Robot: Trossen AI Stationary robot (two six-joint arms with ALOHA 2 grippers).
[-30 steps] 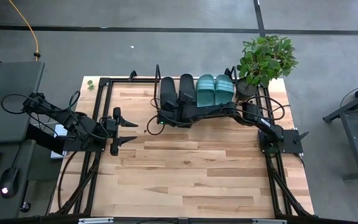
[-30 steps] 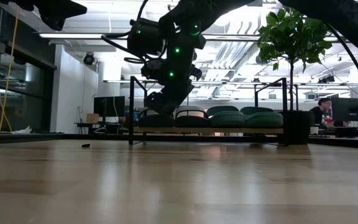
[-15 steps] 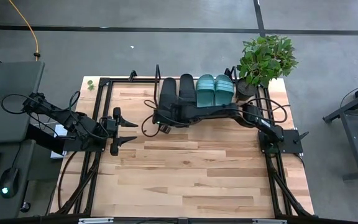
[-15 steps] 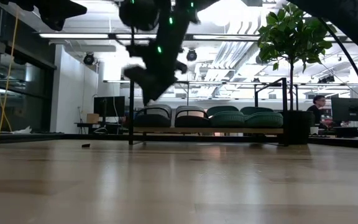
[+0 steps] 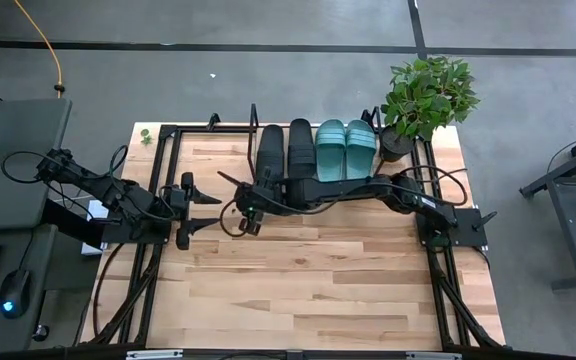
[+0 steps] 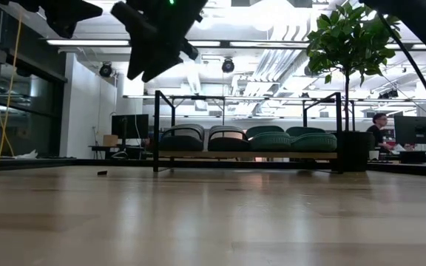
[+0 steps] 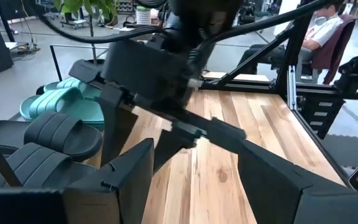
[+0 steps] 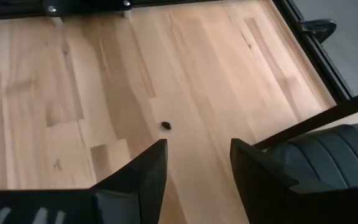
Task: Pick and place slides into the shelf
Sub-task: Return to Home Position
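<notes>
Overhead plus level view, shared shelf (image 6: 246, 155)

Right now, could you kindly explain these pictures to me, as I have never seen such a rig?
Two dark robot arms work at a wooden table. One picture looks straight down, one level across the tabletop, one from each wrist. Two black slides and two teal slides sit side by side on the low shelf, beside a potted plant. The left gripper waits at its side; the right gripper hangs in front of the shelf. Both have open fingers and hold nothing.
</notes>
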